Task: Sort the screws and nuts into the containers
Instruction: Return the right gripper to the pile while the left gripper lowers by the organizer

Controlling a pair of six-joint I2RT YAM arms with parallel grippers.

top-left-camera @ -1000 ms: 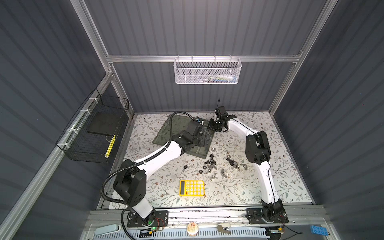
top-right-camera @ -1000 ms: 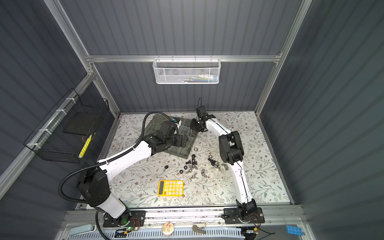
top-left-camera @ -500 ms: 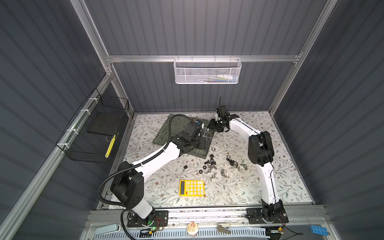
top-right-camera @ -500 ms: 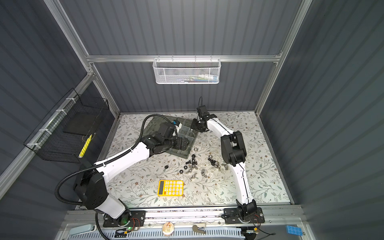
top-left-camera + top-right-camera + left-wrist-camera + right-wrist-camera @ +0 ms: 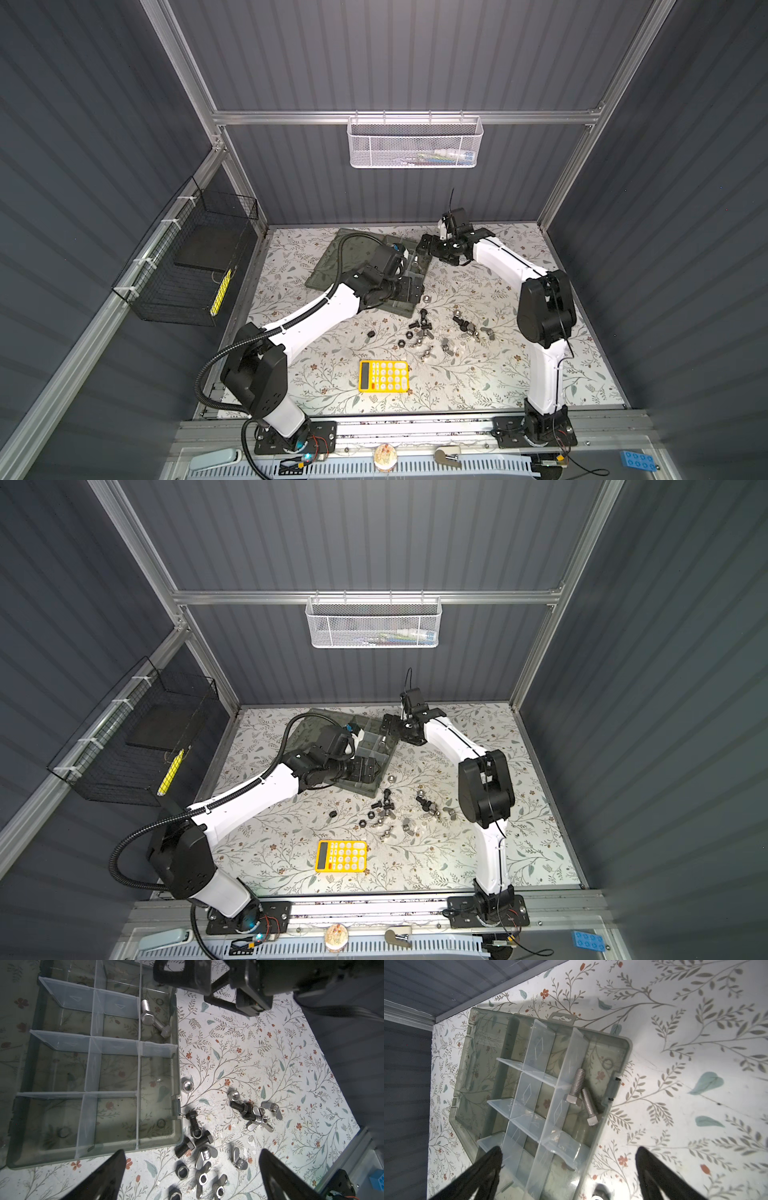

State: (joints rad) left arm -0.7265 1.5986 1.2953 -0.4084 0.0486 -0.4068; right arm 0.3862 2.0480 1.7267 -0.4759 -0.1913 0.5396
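Note:
The containers are compartments of a translucent grey-green organiser box [image 5: 420, 266] [image 5: 384, 759] [image 5: 175, 1076] [image 5: 627, 1047] at the back of the mat. Two silver screws [image 5: 154, 1019] [image 5: 581, 1093] lie crossed in one edge compartment. My right gripper [image 5: 569, 1149] [image 5: 428, 247] [image 5: 388, 727] hangs open over that side of the box, holding nothing. Loose black screws [image 5: 192, 1120], wing nuts [image 5: 259, 1118] and hex nuts [image 5: 188, 1086] are scattered on the mat [image 5: 424, 328] [image 5: 384, 808] beside the box. My left gripper [image 5: 192, 1153] [image 5: 409, 289] [image 5: 368, 769] is open above the box's near corner and this pile.
The box's flat lid [image 5: 345, 262] lies open to the left. A yellow calculator [image 5: 383, 376] [image 5: 341, 856] sits in front of the pile. A white mesh basket [image 5: 415, 143] hangs on the back wall and a black wire basket [image 5: 195, 266] on the left wall.
My right gripper has gone from nearly shut to wide open over the box. The left gripper has slid toward the box's near corner and the pile, staying open.

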